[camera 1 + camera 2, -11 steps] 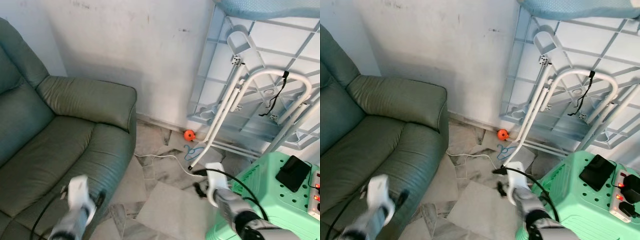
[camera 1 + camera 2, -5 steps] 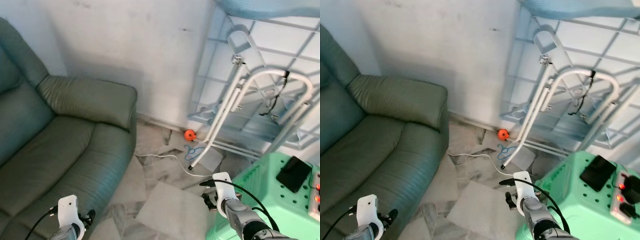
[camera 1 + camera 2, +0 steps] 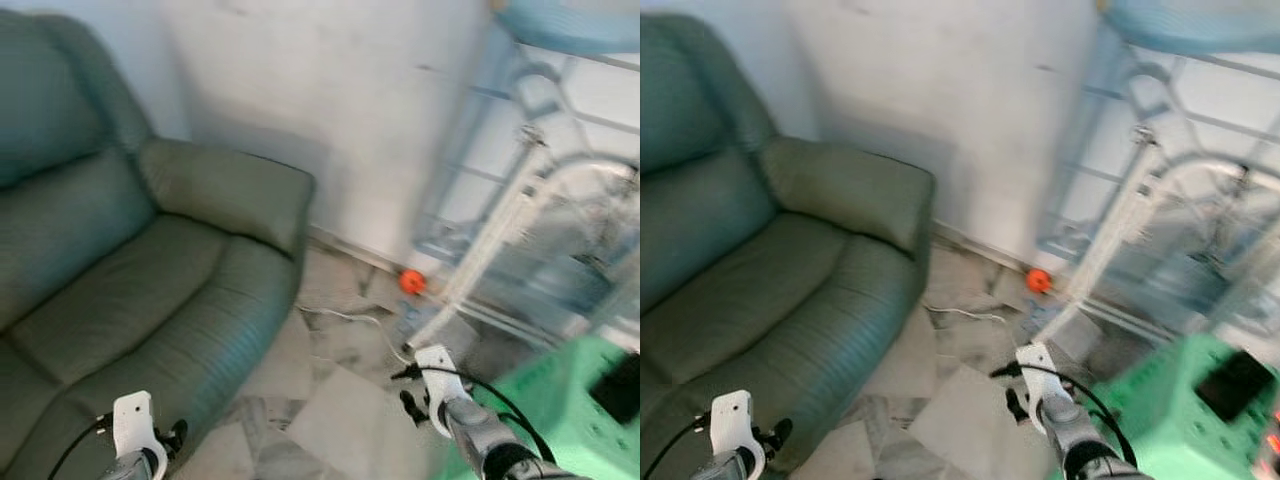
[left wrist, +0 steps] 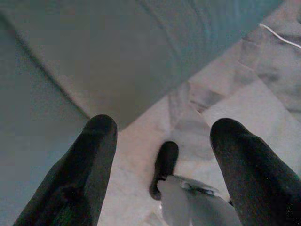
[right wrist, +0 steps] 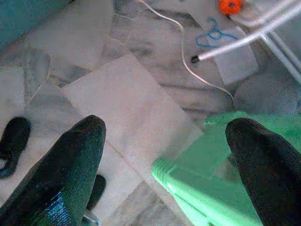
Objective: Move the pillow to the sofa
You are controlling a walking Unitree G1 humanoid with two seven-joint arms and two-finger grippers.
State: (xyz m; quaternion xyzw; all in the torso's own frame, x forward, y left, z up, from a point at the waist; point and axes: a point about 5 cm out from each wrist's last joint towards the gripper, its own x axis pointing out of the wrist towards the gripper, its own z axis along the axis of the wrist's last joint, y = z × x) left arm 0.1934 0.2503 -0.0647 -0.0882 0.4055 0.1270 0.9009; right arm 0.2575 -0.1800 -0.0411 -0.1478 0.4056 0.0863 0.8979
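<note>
Green leather: the sofa [image 3: 130, 260] takes the left half of the scene, one seat and a padded armrest in sight; its long axis runs from near-left to far-right toward the wall [image 3: 330, 90], with the backrest on the far left. No pillow can be made out on it or on the floor.
Floor: grey-white marble tiles [image 5: 127, 108], with a white cord [image 5: 188, 61], a blue hanger [image 5: 214, 35] and an orange ball [image 3: 411, 281] near the wall.
Right side: a white folding rack [image 3: 1160, 200] leans at the wall, blurred; a mint-green plastic stool [image 5: 211, 160] stands near right, with a dark flat object [image 3: 1228, 382] on top.
Left gripper [image 4: 162, 155]: low at the near left, just beside the sofa's front edge, fingers [image 4: 89, 160] spread wide apart, nothing between them.
Right gripper [image 5: 164, 155]: low at the near right, above the tiles and the stool's edge, fingers [image 5: 70, 160] spread wide, holding nothing.
Change: the whole picture has swung left and gone blurry since half a second ago, so more of the backrest shows and the stool sits further right; that is the camera turning. Both arms are about where they were in the picture.
</note>
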